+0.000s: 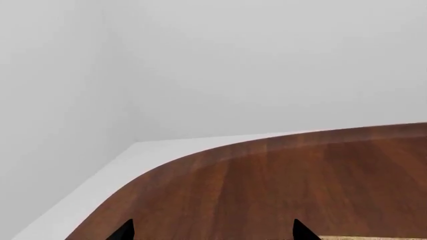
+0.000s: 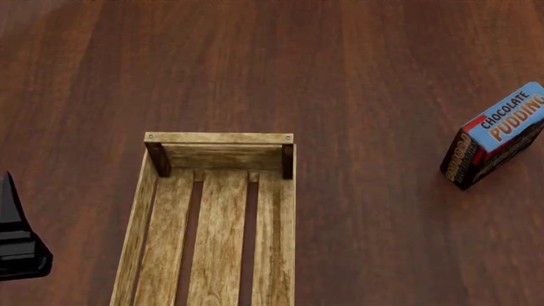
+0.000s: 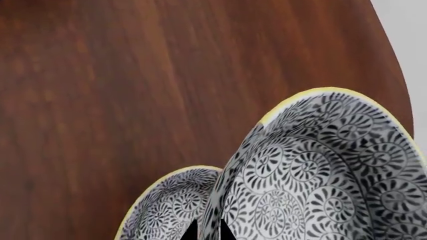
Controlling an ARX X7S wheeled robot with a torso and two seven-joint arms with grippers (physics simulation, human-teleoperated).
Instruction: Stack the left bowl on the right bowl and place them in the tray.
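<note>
Two grey spiral-patterned, yellow-rimmed bowls, one large (image 3: 333, 175) and one smaller (image 3: 170, 207), are not yet nested, with my right gripper (image 3: 207, 231) pinching the large one's rim, my left gripper (image 1: 213, 231) spread (holding nothing), and the weathered-wood slatted tray (image 2: 136, 217) not yet holding them.

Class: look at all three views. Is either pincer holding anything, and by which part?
The right pincer grips the larger patterned bowl by its rim. The left pincer is open, holding nothing.
</note>
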